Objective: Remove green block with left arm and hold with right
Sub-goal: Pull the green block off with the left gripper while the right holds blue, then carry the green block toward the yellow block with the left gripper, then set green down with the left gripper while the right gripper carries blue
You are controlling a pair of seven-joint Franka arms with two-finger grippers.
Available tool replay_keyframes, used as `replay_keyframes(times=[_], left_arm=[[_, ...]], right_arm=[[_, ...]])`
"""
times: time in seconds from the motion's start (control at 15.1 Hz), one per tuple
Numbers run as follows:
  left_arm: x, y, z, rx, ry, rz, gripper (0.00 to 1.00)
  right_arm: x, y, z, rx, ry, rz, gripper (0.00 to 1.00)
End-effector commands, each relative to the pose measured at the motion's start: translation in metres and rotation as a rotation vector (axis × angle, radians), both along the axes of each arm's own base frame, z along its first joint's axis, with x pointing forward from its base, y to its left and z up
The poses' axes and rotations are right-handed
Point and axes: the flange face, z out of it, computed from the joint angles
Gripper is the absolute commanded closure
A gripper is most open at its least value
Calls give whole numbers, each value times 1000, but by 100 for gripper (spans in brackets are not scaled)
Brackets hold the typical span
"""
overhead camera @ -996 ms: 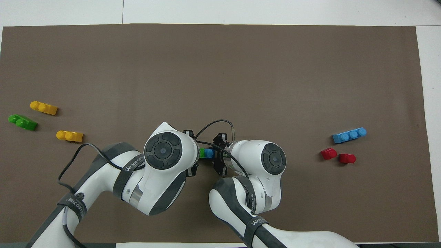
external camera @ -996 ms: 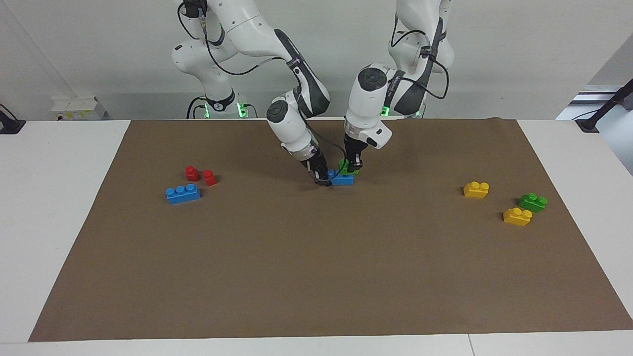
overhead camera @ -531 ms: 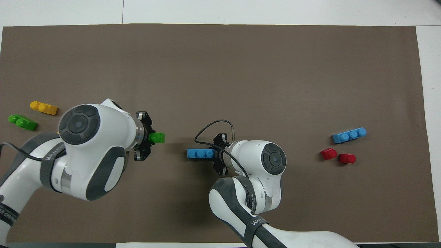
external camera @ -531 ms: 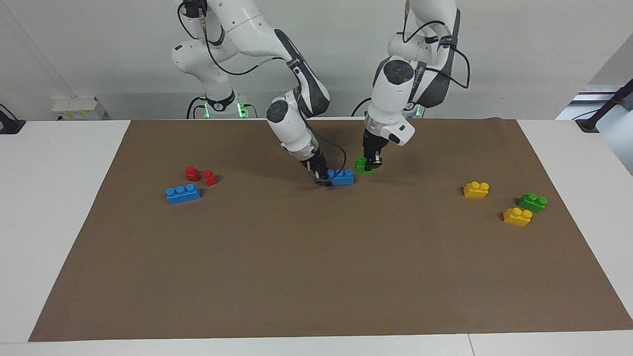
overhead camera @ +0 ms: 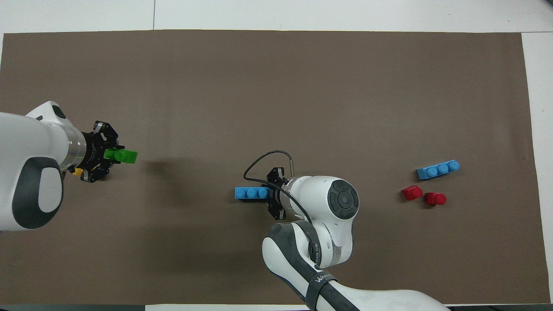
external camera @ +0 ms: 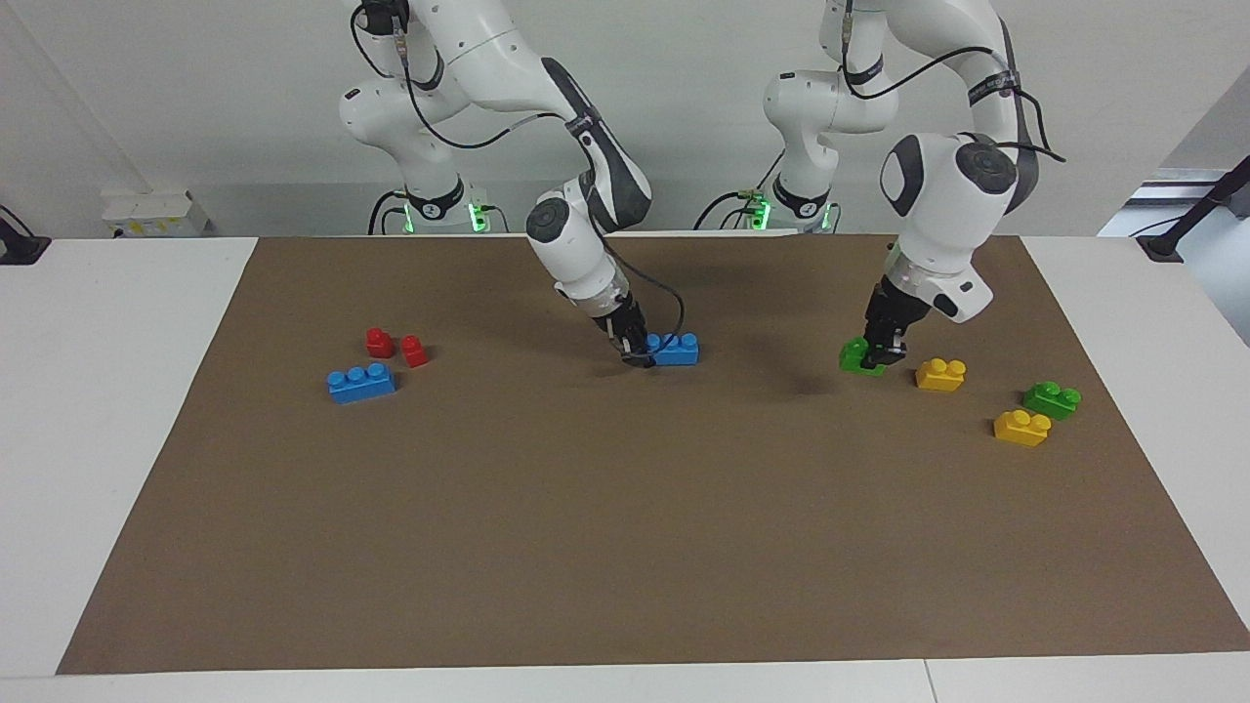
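Green block [external camera: 861,356] is pinched in your left gripper [external camera: 882,350] beside the yellow brick [external camera: 940,374]; lower gently, then release. Right gripper [external camera: 640,353] clamps the blue brick [external camera: 676,350].

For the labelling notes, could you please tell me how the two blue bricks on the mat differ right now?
The blue brick at mid-mat is gripped at one end by the right gripper; the blue brick near the red pieces lies free. The gripped one sits square to the mat's edges, while the free one is slightly angled in the overhead view. Both are three-stud bricks resting on the mat.
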Motion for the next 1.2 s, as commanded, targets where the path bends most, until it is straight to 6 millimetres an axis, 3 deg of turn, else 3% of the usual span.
replay_keyframes(times=[0.0,0.33,0.53,0.8,0.93,1.13], left_arm=[[16,32,2,20,-28,-70,100],[55,57,-22,35,-20,-110,100],[67,70,-49,47,-29,-130,100],[100,75,-78,56,20,-139,100],[100,86,-85,70,27,-145,100],[102,85,-105,74,43,-153,100]], right_arm=[[3,-8,-5,3,-23,1,100],[-1,-14,-11,-9,-19,15,100],[8,-23,-10,-8,-28,-1,100],[19,-36,-5,-1,-19,-18,100],[43,-64,13,24,9,-22,100],[93,-147,48,84,49,59,100]])
